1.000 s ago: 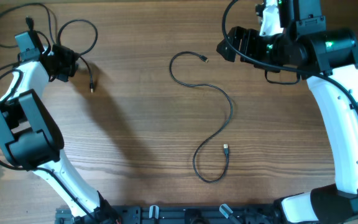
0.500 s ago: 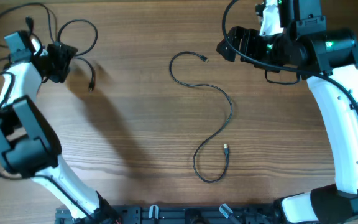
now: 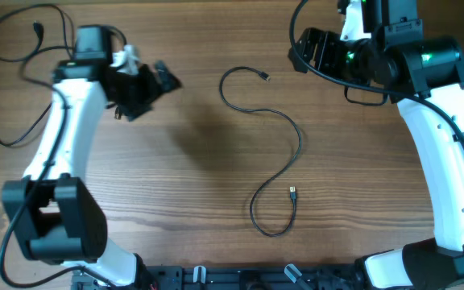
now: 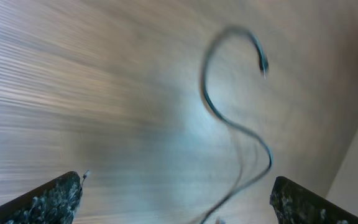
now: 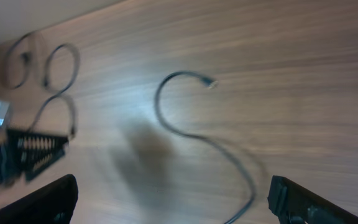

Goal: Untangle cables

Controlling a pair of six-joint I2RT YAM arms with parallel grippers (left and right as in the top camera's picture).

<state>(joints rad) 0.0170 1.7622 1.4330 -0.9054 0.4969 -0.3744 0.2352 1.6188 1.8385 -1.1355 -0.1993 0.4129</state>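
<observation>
- Pointing toward mid-table, the left claw point(image 3: 153, 84) is spread wide and holds nothing. Its wrist view shows a fingertip at each lower corner with part of the S cable showing between.
- The right claw point(image 3: 308, 50) is likewise spread and empty, hovering over the far right of the table point(image 3: 176, 209).
- The S cable point(image 3: 299, 141) lies alone at mid-table, between the two claws and touching neither.
- Its long axis runs far to near, with the top plug point(image 3: 264, 76) on a hook at the far end and the low plug point(image 3: 292, 192) beside the near loop.
- From the left claw, the S cable lies to the right, about where the fingers point, but well apart.
- From the right claw, the top plug lies just to the left and a little nearer the base, so the right arm looks closer to that end.
- The loops point(image 3: 37, 29) sit in the far left corner, behind the left claw, with the left arm nearer them. They cross one another.
- Only the overhead view gives the whole S cable, both plugs included.
- The left wrist view is blurred and catches the hook, top plug and most of the S curve. The right wrist view adds the loops and the left claw but cuts off the low end.
</observation>
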